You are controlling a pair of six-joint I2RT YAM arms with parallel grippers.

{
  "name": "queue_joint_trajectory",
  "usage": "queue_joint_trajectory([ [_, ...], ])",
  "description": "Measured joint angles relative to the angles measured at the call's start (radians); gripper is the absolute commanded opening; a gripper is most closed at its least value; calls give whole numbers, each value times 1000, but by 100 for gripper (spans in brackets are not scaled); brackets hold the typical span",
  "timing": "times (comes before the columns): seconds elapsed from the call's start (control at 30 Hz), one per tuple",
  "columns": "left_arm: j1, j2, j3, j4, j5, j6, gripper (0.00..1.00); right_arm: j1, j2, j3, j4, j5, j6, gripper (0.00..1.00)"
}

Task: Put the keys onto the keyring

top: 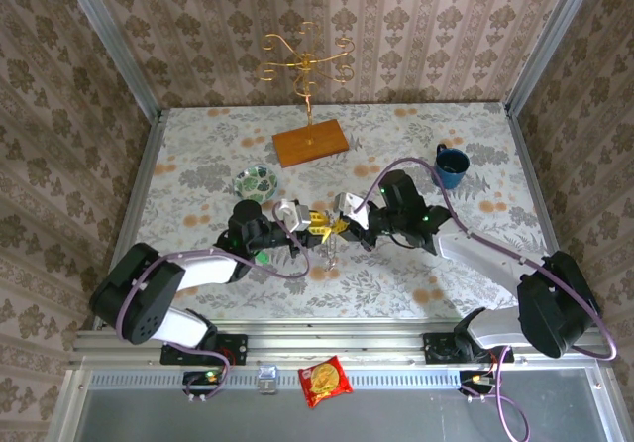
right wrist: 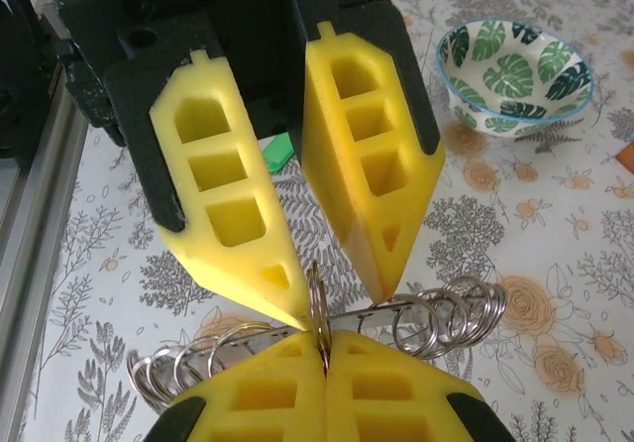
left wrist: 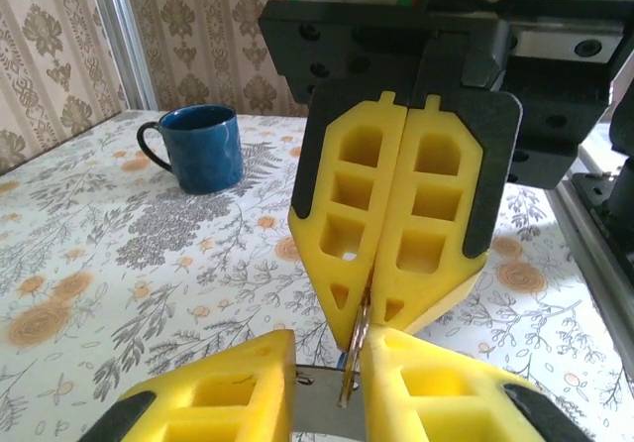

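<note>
Keyring (right wrist: 451, 313) is mid-tabletop (top: 198, 165), held up off the surface btwn the two arms' jaws, which meet nose to nose to the right of the bowl (right wrist: 510, 75). It reads as 1 flat metal strip w/ lots of small steel split rings strung on it, bunched in 2 clusters, one either side of the grip. Exact ring count: can't tell, they overlap.

Right jaws: fully closed, yellow fingers (left wrist: 426, 204) pressed flat together, pinching the keyring at its middle; the metal edge pokes out btwn the tips. Left jaws: slightly parted, fingers (right wrist: 223, 194) straddling the same spot from the opposite side. There's a visible gap, so they're not clamped on it. In the left wrist view the metal stands in that gap, close to one finger.

Small green bit (right wrist: 280, 152) lies on the tabletop behind the left jaws. Can't tell what it is.

Writing/labels: the snack packet (top: 325, 381), red & yellow, lies on the near ledge btwn the arm bases, and its print is too small to read.

Counts:
- 2 arms
- 1 bowl, white w/ green leaf pattern & blue rim
- 1 blue mug (left wrist: 203, 150), upright at far right of the tabletop, handle to its side
- 1 gold wire stand (top: 307, 62) w/ curly arms on 1 wood base (top: 310, 143), far centre
- 1 packet

Bowl, mug & stand all sit well apart from the keyring. Tabletop has a floral print w/ orange blooms; the walls have patterned paper.
</note>
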Motion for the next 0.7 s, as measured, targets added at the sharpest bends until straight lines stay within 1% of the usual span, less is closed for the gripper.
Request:
queue_joint_trajectory([
  [0.1, -9, -39, 37, -138, -18, 81, 18, 10, 17, 53, -81, 27, -40, 0],
  [0.17, -14, -51, 60, -214, -26, 128, 17, 18, 29, 83, -129, 53, -64, 0],
  [0.23, -18, -58, 84, -293, -30, 175, 12, 26, 35, 100, -165, 77, -79, 0],
  [0.3, -25, -61, 108, -372, -29, 229, 2, 34, 39, 112, -197, 97, -90, 0],
  [0.33, -28, -64, 116, -400, -30, 249, 0, 35, 40, 116, -207, 104, -92, 0],
  [0.37, -29, -66, 125, -426, -32, 265, 0, 35, 41, 117, -212, 105, -92, 6],
  [0.4, -29, -69, 130, -446, -33, 277, 0, 36, 41, 117, -213, 108, -92, 16],
  [0.47, -32, -78, 132, -468, -39, 294, 0, 35, 41, 117, -208, 105, -87, 25],
  [0.57, -33, -82, 126, -467, -47, 298, 0, 29, 26, 105, -181, 99, -61, 27],
  [0.7, -34, -84, 95, -427, -44, 292, 0, 24, -6, 51, -128, 96, -23, 25],
])
